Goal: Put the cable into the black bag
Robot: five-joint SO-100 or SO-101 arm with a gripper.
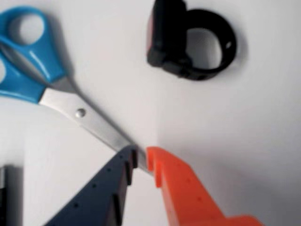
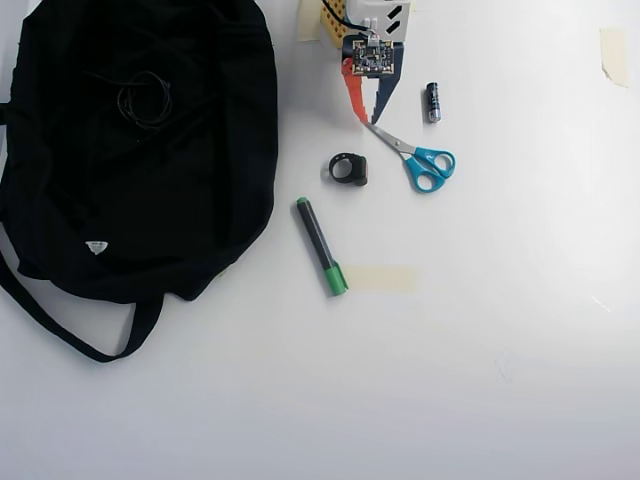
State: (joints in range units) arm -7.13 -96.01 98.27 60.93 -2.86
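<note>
The cable [image 2: 145, 98] lies as a small coil on top of the black bag [image 2: 200, 190], in the bag's upper part as the overhead view shows it. The bag sprawls over the left side of the white table [image 2: 500, 350], its strap [image 2: 60, 325] looping out at lower left.

The gripper [image 1: 141, 157] sits at the blade tip of the blue-handled scissors [image 1: 70, 101] — in the wrist view the dark finger and the orange finger [image 1: 188, 193] stand either side of the tip with only a narrow gap. They do not pinch the blade.

A chunky black ring-shaped object [image 2: 348, 168] rests just left of the scissors in the overhead view; a green-tipped marker [image 2: 320, 245] lies below it, its tip beside a strip of tape [image 2: 382, 279]. A small battery [image 2: 432, 102] lies right of the gripper.
</note>
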